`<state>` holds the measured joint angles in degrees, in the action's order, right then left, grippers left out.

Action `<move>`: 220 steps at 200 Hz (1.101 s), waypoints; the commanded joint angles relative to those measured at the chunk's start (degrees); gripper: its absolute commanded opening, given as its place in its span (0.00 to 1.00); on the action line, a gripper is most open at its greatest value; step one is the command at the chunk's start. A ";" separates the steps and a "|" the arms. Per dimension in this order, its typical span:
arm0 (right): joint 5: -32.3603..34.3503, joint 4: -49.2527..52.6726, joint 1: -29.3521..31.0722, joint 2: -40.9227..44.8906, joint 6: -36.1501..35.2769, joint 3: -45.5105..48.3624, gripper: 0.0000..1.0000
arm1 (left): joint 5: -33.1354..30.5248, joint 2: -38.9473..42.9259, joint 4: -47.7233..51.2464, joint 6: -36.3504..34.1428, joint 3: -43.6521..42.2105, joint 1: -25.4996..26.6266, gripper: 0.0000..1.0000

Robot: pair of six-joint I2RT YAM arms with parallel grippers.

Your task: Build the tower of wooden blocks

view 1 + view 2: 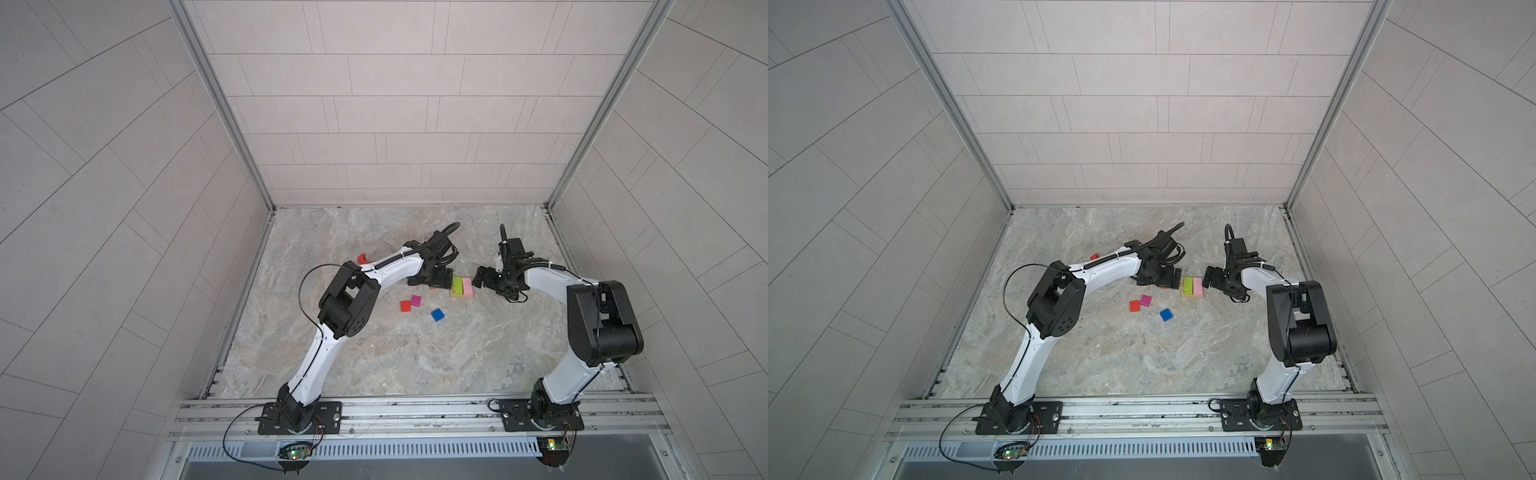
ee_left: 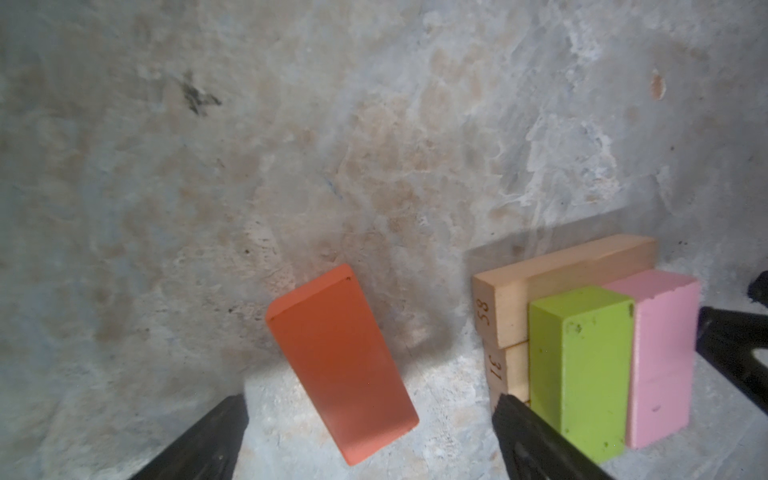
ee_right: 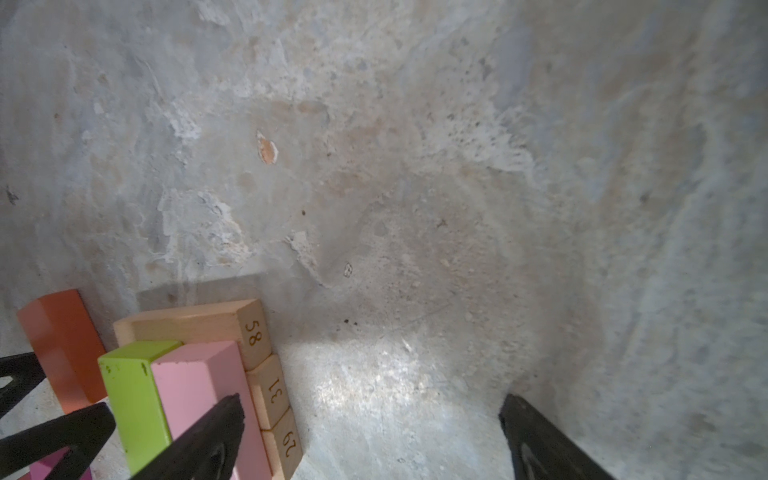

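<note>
The left gripper (image 2: 370, 409) hangs with jaws wide apart, holding nothing, straddling the orange wooden oblong (image 2: 340, 365), which lies flat on the grey marbled tabletop (image 1: 374, 353) just at 9 o'clock of the half-built tower. That tower is three numbered tan wooden bars (image 2: 498, 307) laid side by side, with a lime wooden oblong (image 2: 582, 365) and a pink wooden oblong (image 2: 660, 353) resting on them.

The main risk, as I judge it, is the finger on the tower side: it stands right by the ends of the tan bars and the lime oblong, so lowering or closing could nudge the base and shift the top pair. The orange oblong also sits skewed to the jaws, so a squeeze may twist it rather than seat it.

The right gripper (image 3: 372, 405), also wide open and empty, waits at 3 o'clock of the tower; one finger crosses the pink oblong, contact unclear, and a stray move could push it.

A small red wooden cube (image 1: 406, 306), magenta wooden cube (image 1: 416, 301) and blue wooden cube (image 1: 437, 315) lie loose near 7 o'clock; a red notched wooden piece (image 1: 361, 258) sits well apart at 10 o'clock, partly hidden by the left arm.
</note>
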<state>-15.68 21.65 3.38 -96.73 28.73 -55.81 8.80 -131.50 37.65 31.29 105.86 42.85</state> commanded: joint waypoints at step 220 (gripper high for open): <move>-0.23 1.11 1.01 -1.10 -0.23 -0.90 0.97 | 0.47 -2.55 2.34 -0.37 1.18 1.02 1.00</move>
<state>-15.68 21.26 3.86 -96.90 28.71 -55.92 8.71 -131.81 38.24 31.07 106.45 42.96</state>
